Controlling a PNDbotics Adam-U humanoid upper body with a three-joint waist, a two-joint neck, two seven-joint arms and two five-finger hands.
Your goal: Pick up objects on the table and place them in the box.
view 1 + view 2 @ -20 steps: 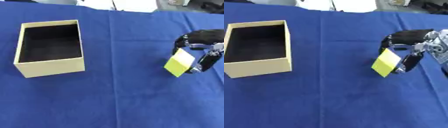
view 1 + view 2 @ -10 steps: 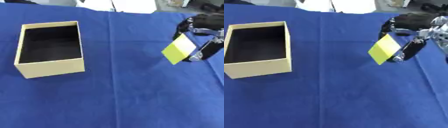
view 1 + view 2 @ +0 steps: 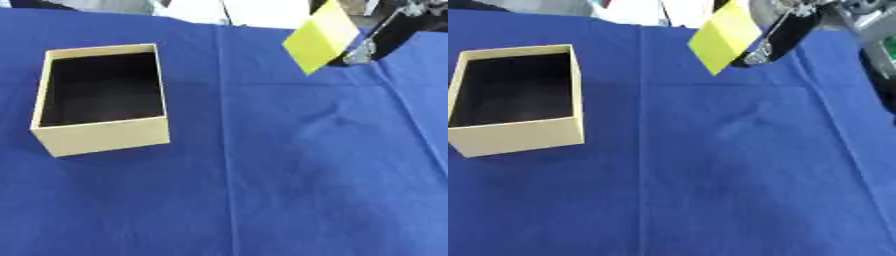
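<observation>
A yellow block (image 3: 724, 36) hangs tilted in the air above the desk's far right part, pinched by the right hand (image 3: 785, 31) reaching in from the upper right corner; the fingers seem curled round its back edge. An open, empty box (image 3: 101, 98) sits near the left edge of the blue-clothed desk (image 3: 289, 170).

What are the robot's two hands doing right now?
Right hand: shut on the yellow block, held up in the air above the blue cloth.
Left hand: not in view, so it cannot be told.
</observation>
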